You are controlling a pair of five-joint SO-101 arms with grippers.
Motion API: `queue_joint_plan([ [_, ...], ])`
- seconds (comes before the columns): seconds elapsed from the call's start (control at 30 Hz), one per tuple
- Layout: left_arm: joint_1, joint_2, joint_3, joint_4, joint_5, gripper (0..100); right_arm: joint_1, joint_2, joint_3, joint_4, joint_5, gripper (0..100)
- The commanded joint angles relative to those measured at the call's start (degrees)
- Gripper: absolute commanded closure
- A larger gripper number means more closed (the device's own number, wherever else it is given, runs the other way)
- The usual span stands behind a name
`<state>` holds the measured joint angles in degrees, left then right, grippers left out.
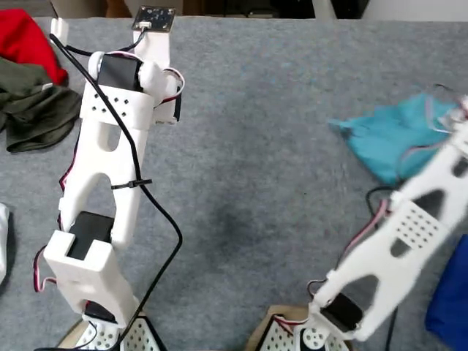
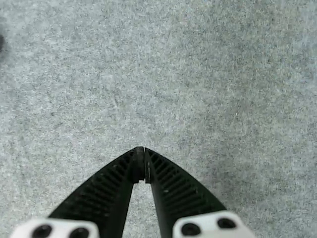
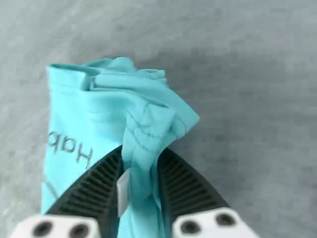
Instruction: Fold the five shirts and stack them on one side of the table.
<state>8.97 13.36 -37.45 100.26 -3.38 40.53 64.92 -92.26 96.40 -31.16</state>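
Note:
A crumpled teal shirt (image 1: 395, 135) lies at the table's right side, partly lifted. My right gripper (image 3: 141, 191) is shut on a bunched fold of the teal shirt (image 3: 124, 114); the right arm (image 1: 409, 227) slants up toward it. My left gripper (image 2: 140, 163) is shut with nothing in it, hovering over bare grey felt. The left arm (image 1: 110, 161) stretches toward the table's far left-centre. A red shirt (image 1: 25, 40) and an olive shirt (image 1: 33, 102) lie heaped at the far left. A blue shirt (image 1: 450, 300) sits at the near right edge.
The grey felt table (image 1: 248, 183) has open room in its middle between the two arms. A strip of white cloth (image 1: 3, 241) shows at the left edge. Cables run along the left arm.

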Motion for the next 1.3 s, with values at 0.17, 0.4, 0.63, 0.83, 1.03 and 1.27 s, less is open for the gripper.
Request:
queue_joint_plan([
  [0.17,4.04,-7.34,-0.18,0.53,0.26,98,15.69,-6.29,-3.21,5.54,9.14,99.3],
  [0.4,6.15,-7.87,-0.18,0.53,1.67,98,25.98,-9.36,-3.21,5.63,14.77,99.3],
  [0.63,11.08,-7.87,-0.18,0.53,3.52,98,32.92,-15.52,-2.95,5.80,19.34,99.3],
  [0.83,12.48,-8.04,-0.62,0.53,5.10,98,37.58,-17.71,-2.86,5.98,23.38,99.3],
  [1.03,12.57,-8.13,-0.70,0.53,5.10,98,41.98,-17.98,1.45,5.98,29.10,99.3],
  [1.27,14.59,-8.13,-0.79,0.53,5.01,98,46.11,-18.07,12.44,5.98,36.13,99.3],
])
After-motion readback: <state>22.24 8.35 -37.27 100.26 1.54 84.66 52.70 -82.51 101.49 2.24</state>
